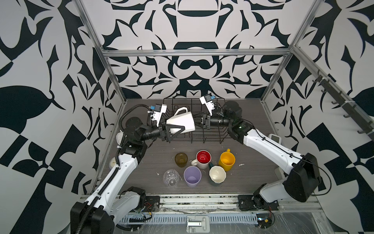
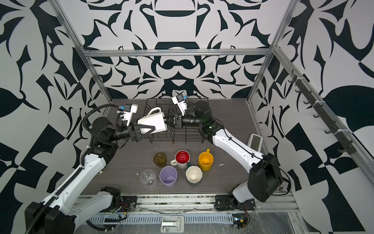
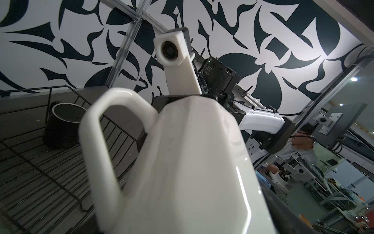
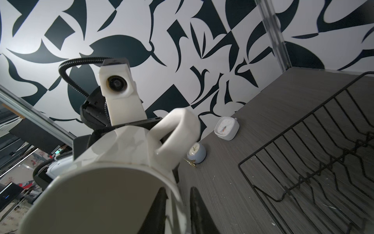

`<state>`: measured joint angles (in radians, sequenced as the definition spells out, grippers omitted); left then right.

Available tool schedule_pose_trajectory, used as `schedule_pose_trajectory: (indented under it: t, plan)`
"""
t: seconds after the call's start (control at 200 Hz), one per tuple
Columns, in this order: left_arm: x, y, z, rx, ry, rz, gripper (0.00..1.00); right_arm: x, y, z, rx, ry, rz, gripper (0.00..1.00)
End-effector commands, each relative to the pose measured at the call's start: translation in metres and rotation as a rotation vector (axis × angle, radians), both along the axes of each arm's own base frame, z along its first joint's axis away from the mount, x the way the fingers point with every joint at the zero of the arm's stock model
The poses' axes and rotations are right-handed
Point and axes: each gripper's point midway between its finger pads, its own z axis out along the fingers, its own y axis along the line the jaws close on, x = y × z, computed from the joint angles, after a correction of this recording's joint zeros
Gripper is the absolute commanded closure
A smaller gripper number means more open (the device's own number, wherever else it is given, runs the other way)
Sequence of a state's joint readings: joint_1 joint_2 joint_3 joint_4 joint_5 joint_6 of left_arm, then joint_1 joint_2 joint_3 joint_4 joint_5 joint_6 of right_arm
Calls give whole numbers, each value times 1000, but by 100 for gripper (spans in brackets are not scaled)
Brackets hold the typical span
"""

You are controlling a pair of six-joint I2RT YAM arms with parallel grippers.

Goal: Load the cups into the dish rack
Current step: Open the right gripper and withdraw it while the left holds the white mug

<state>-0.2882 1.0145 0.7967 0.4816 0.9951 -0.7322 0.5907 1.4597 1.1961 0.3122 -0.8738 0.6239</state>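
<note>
A white mug [image 1: 180, 122] [image 2: 153, 122] hangs on its side over the left end of the black wire dish rack [image 1: 212, 135] [image 2: 182, 135], handle up. My left gripper [image 1: 179, 126] is shut around its body [image 3: 192, 162]. My right gripper [image 1: 195, 121] [image 4: 178, 189] is at the mug's mouth [image 4: 121, 162], slightly open, one finger inside the rim and one outside. A black mug [image 3: 60, 125] stands in the rack [image 3: 40, 162]. On the table in front stand an amber glass [image 1: 181, 159], a red-inside mug [image 1: 203, 159], a yellow mug [image 1: 227, 161], a clear glass [image 1: 171, 177], a lilac tumbler [image 1: 192, 176] and a cream-inside teal mug [image 1: 217, 175].
A square white clock [image 4: 226, 128] and a round pale-blue clock [image 4: 196, 153] sit on the table by the left wall. A small white device [image 1: 275, 138] stands at the right edge. Aluminium frame posts [image 1: 113, 81] bound the table.
</note>
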Motion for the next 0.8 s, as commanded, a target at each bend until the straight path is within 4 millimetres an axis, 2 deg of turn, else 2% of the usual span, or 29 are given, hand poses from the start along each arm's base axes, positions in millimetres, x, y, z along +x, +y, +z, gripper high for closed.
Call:
schedule_pose_trajectory:
  t: [0.0,0.135,0.305,0.405,0.52,0.635,0.795]
  plan:
    - [-7,7,36,-39,-132,32,100,-1,-11,25,53,-56,-33,71]
    - [1,8,36,-33,-114,56,100,11,-29,22,38,-38,-107,60]
    - [21,7,29,8,-58,109,100,37,-79,3,-37,20,-323,52]
    - [35,7,25,37,-11,144,100,44,-111,-13,-136,35,-470,47]
    - [56,6,20,79,59,194,100,44,-144,-23,-231,29,-615,42]
    - [77,6,12,117,127,253,100,39,-171,-25,-277,8,-724,33]
    - [106,6,-2,172,211,338,100,35,-196,-28,-328,-4,-826,24]
